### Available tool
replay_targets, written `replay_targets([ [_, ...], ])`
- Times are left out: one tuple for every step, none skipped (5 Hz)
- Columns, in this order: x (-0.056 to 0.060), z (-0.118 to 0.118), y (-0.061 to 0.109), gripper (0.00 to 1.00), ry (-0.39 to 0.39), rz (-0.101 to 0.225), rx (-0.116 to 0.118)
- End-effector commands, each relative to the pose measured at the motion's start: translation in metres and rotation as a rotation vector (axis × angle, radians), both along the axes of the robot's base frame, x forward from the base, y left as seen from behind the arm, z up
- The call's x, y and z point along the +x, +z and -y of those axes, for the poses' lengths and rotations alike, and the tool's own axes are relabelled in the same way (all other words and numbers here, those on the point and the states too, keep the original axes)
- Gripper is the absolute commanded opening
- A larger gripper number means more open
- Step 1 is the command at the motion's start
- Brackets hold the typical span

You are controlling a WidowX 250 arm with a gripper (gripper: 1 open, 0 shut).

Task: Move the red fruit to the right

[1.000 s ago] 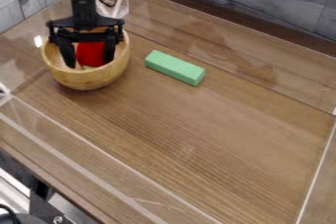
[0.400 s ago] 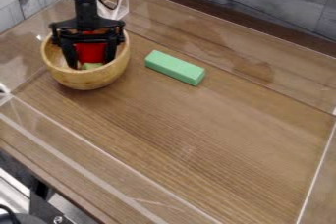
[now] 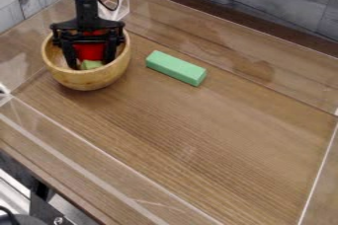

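Note:
The red fruit [image 3: 90,49] lies inside a round wooden bowl [image 3: 93,75] at the left of the table, with a bit of its light green cap showing below it. My black gripper [image 3: 87,53] points straight down into the bowl. Its two fingers stand wide apart, one on each side of the fruit, so it is open. I cannot tell whether the fingers touch the fruit. The arm rises out of the top edge of the view.
A flat green rectangular block [image 3: 176,68] lies to the right of the bowl. The wooden table [image 3: 199,140] has low transparent walls around its edges. A grey plank wall stands behind it.

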State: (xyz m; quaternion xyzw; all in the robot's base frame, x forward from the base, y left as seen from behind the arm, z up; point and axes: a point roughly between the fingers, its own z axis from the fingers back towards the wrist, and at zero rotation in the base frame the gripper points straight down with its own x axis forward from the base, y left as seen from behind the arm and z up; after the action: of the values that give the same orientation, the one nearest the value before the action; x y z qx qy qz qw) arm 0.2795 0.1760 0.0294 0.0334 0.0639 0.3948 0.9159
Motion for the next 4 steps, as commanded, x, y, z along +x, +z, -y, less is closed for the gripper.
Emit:
replay_targets([
  [0.008,-0.012,0.014,1.00,0.017,0.037,0.032],
  [0.009,-0.012,0.029,0.00,0.028,0.048,0.010],
  [0.012,-0.011,0.056,0.00,0.040,0.074,-0.030],
  [0.017,-0.007,0.088,0.00,0.041,0.103,-0.083],
])
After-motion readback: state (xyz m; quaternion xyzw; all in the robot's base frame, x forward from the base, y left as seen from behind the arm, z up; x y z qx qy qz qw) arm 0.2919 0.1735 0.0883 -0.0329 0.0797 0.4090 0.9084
